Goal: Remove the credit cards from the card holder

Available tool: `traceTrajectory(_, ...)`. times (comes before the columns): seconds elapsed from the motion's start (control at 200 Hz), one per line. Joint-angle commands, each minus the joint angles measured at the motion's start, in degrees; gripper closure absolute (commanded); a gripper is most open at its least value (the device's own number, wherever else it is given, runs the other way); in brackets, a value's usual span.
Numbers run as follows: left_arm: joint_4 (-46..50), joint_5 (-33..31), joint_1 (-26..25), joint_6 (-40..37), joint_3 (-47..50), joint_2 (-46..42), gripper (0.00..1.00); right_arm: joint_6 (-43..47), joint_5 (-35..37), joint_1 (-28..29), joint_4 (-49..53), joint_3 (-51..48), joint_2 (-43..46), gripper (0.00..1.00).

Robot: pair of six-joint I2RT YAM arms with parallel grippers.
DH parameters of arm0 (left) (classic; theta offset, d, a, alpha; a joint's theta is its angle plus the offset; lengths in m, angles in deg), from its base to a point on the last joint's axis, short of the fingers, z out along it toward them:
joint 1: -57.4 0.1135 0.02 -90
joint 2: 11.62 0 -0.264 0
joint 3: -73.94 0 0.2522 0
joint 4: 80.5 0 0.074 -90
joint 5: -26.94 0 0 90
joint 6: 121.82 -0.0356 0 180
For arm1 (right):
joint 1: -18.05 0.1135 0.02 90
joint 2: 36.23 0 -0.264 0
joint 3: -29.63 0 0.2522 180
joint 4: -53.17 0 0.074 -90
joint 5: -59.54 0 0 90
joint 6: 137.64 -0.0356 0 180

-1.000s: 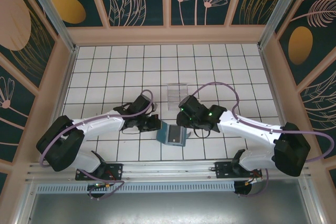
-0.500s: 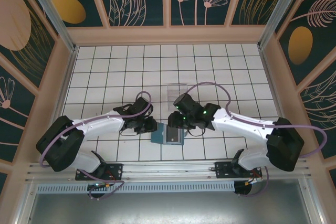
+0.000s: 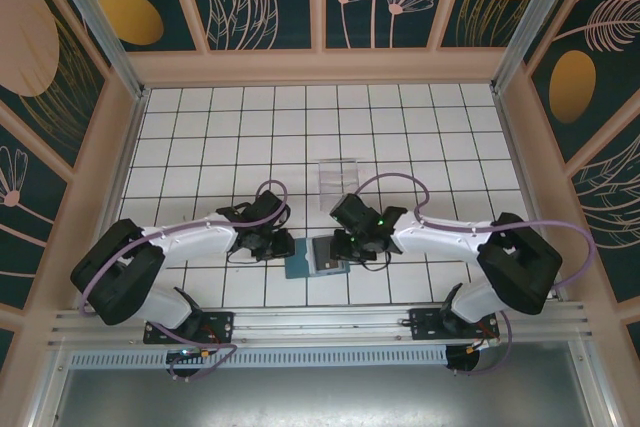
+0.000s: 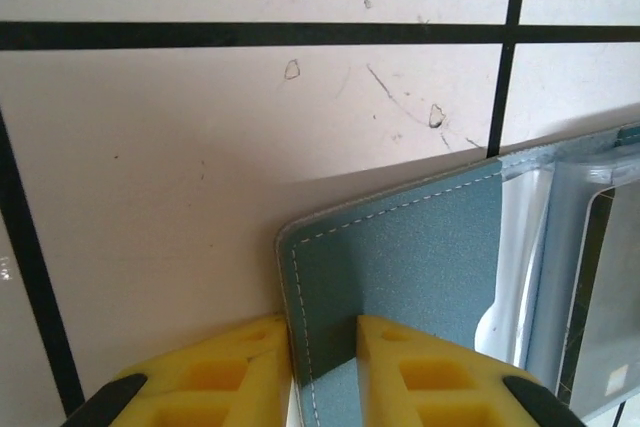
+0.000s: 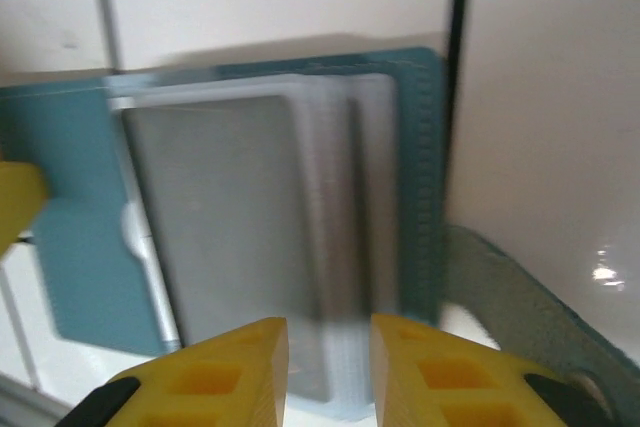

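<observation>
From the top camera I see the holder (image 3: 298, 269) lying open on the tiled table (image 3: 200, 127), near the front edge and between the 2 arms, with the clear box (image 3: 338, 176) well apart behind it. My left gripper (image 4: 322, 347) sits at the holder's left flap. On the left wrist camera its 2 yellow fingers (image 4: 225, 372) stand a little apart, with the flap's stitched edge showing through the gap. The flap is lifted off the tile and throws a shadow beneath it, but I cannot tell whether either pad touches it. My right gripper (image 5: 328, 342) hangs over the holder's other half, and its jaws are also only slightly parted. The right wrist picture is blurred. It shows a grey card (image 5: 230, 237) lying in the pale sleeves, with the sleeves' near edge in line with the gap between the fingers. I cannot tell whether the fingers touch that edge. I can make out 1 card clearly; the layers beside it are too smeared to count.
</observation>
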Motion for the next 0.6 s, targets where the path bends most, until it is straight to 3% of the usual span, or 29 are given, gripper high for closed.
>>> traceTrajectory(0.0, 1.58, -0.53, -0.24, -1.57, 1.49, 2.11, 0.74, 0.58, 2.70, -1.41, -1.99, -2.00, -0.64, 0.74)
traceTrajectory(0.32, 3.20, -3.18, -0.27, -3.73, -0.07, 5.43, 0.79, -0.21, 3.65, -3.41, -1.89, -5.35, 0.05, 0.83)
traceTrajectory(0.48, 7.29, -7.83, -0.24, -3.32, -3.03, 0.47, 0.74, 0.02, 3.90, -3.41, -0.98, -4.71, 2.32, 0.79)
traceTrajectory(0.595, 10.51, -9.42, -0.23, -2.49, -5.50, -4.32, 0.65, -0.22, 4.16, -3.49, 0.33, -3.81, 3.75, 0.77)
